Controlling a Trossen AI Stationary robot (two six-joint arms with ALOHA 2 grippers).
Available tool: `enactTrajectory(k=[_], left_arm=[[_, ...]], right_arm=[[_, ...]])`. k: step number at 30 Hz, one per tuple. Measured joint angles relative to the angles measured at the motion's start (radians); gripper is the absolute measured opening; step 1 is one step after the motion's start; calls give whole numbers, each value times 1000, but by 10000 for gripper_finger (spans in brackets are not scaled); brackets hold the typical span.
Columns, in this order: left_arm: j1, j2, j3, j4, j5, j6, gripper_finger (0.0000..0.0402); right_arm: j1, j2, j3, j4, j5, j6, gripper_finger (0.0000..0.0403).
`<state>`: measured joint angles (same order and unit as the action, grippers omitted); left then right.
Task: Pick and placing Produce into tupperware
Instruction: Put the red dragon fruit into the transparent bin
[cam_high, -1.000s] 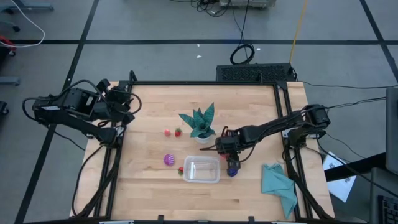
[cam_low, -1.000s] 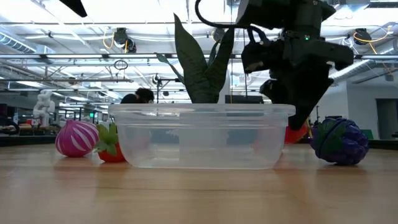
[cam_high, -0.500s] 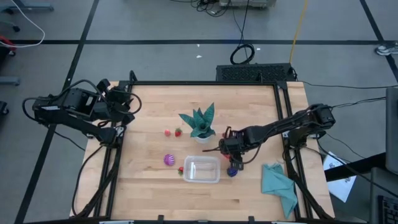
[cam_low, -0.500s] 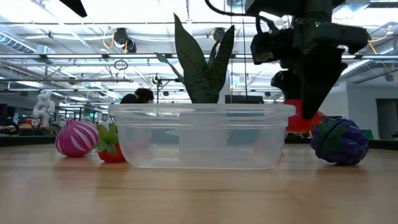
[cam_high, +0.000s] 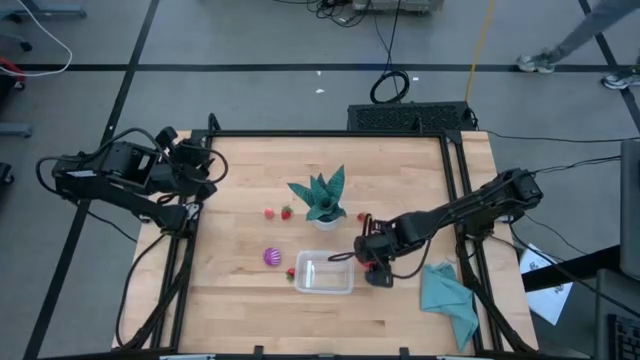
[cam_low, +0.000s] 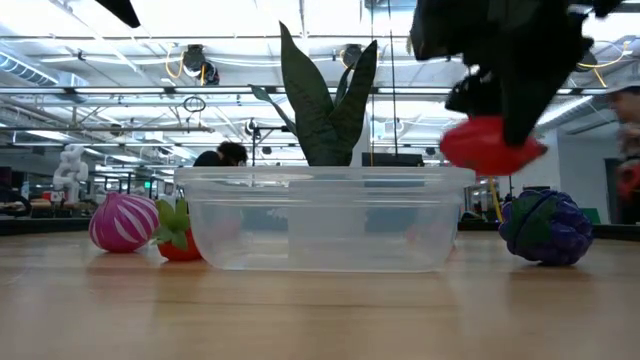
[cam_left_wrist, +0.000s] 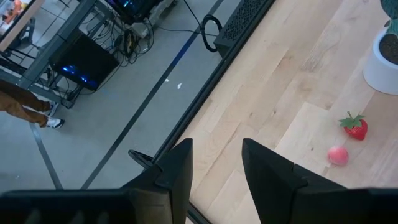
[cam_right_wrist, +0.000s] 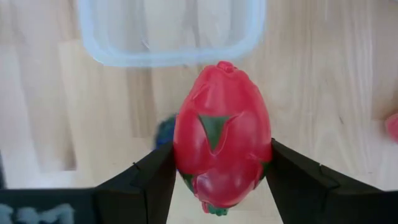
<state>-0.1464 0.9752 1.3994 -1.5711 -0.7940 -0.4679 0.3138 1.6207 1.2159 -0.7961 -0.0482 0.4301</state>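
My right gripper (cam_high: 372, 260) is shut on the larger red piece (cam_right_wrist: 222, 130) and holds it in the air by the right end of the clear tupperware (cam_high: 323, 274). On the table right of the tupperware rests the dark purple piece (cam_low: 545, 227). A pink-purple ball (cam_high: 272, 257) and a strawberry (cam_high: 291, 272) lie at the tupperware's left. Another strawberry (cam_high: 287, 212) and a small pink piece (cam_high: 269, 212) lie farther back. My left gripper (cam_left_wrist: 214, 168) waits at the far left, its fingers a little apart with nothing between them. My right gripper pinches the red piece by its two opposite sides (cam_right_wrist: 183, 155) between its two fingers (cam_right_wrist: 292, 180). The fingers come from above, slanting down. The piece is lifted clear of the table, at about the height of the tupperware's rim (cam_low: 320, 178), its pointed end (cam_right_wrist: 224, 65) toward the tupperware.
A teal spiky plant in a white pot (cam_high: 322, 200) stands just behind the tupperware. A teal cloth (cam_high: 447, 300) lies at the near right corner. A small red piece (cam_high: 362, 216) lies right of the pot. A person's legs (cam_high: 590, 35) cross the floor at the far right.
My right gripper has risen and gone toward the table's near edge, carrying the red piece. The piece has come up from the table beside the dark purple piece to about the tupperware's rim height.
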Motion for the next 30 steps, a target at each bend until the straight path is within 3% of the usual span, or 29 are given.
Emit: enactTrajectory(k=[10, 22, 30], left_arm=[[0, 0, 0, 0, 0, 0, 145], [0, 0, 0, 0, -1, 26, 145], [0, 0, 0, 0, -1, 44, 145]], right_arm=[[5, 0, 135, 61, 25, -53, 210], [5, 15, 138, 276, 20, -114, 210], [4, 118, 264, 221, -9, -173, 210]])
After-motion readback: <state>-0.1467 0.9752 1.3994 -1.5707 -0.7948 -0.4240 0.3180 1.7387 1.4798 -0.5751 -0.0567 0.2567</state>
